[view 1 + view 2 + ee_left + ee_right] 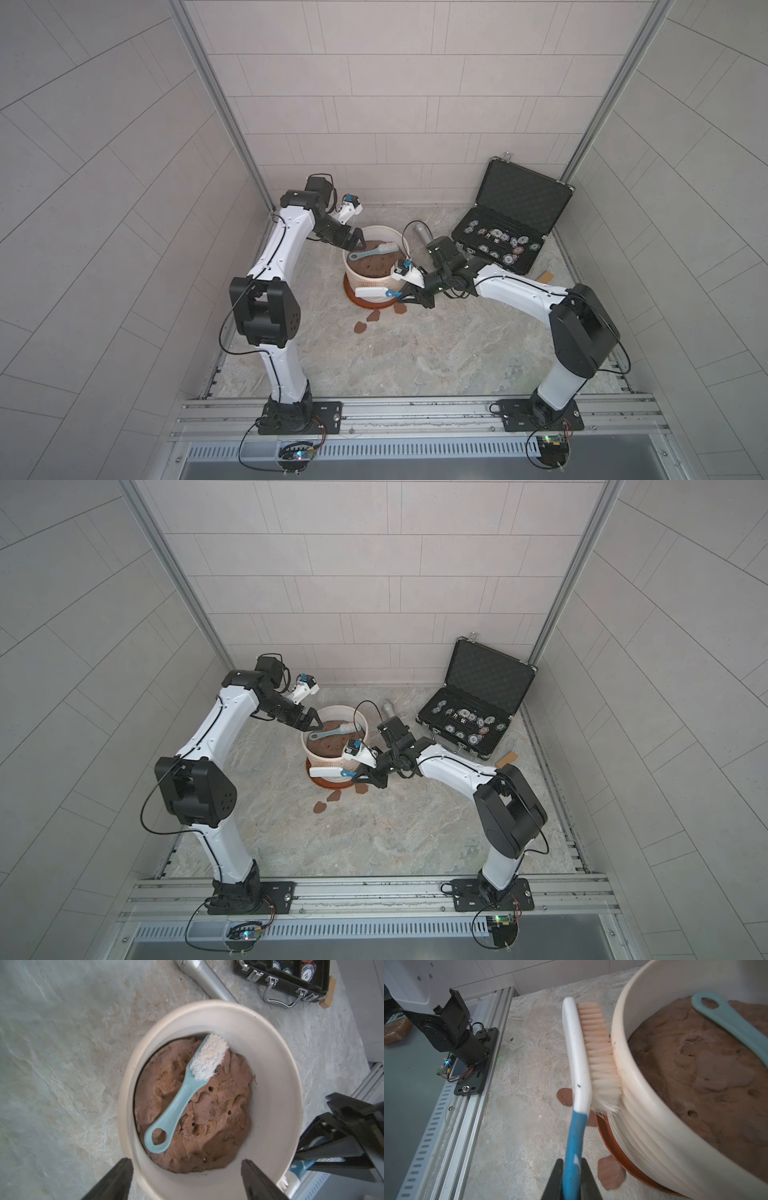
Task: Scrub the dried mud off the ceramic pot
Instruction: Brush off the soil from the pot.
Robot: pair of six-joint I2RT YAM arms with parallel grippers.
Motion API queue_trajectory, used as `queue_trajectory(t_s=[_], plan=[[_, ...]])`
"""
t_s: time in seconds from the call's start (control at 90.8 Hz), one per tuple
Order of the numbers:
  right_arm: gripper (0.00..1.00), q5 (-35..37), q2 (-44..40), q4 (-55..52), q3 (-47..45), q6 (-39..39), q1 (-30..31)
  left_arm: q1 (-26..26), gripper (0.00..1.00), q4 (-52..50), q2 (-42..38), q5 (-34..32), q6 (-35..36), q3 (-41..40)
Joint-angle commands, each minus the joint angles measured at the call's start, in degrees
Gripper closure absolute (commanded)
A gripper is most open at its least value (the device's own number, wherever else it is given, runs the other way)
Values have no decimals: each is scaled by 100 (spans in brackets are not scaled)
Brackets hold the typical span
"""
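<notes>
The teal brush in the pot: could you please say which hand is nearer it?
Left. The left hand hangs open above the ceramic pot, by the handle of the teal brush; the right hand, outside the pot, grips a white brush.

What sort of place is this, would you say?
Probably a lab robot cell rather than a home: two arms bolted to an aluminium rail, with tile-pattern walls boxing in a small stone-look table.

No readable text, brand or number anywhere (the poker chips show markings too small to read).
</notes>
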Motion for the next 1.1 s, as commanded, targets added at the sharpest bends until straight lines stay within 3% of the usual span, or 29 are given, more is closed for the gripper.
queue_trajectory(t_s=[0.0,0.022,0.088,0.528,0.705,0.903,1.09], plan=[[100,206,166,104,264,486,-94,1,10,588,-349,217,-461,-476],[100,226,196,87,274,527,-95,8,5,631,-391,188,-484,-538],[100,254,264,69,282,675,-95,5,4,713,-478,182,-511,-673],[100,798,281,397,-635,1698,65,7,7,899,-714,318,-743,-1033],[100,1215,-291,689,-1248,2136,430,40,7,967,-772,210,-843,-1144],[100,1424,-1195,273,-1226,2074,921,157,7,1022,-789,331,-950,-1218],[100,552,-2035,-117,-975,1657,1004,261,7,990,-829,452,-969,-1272]])
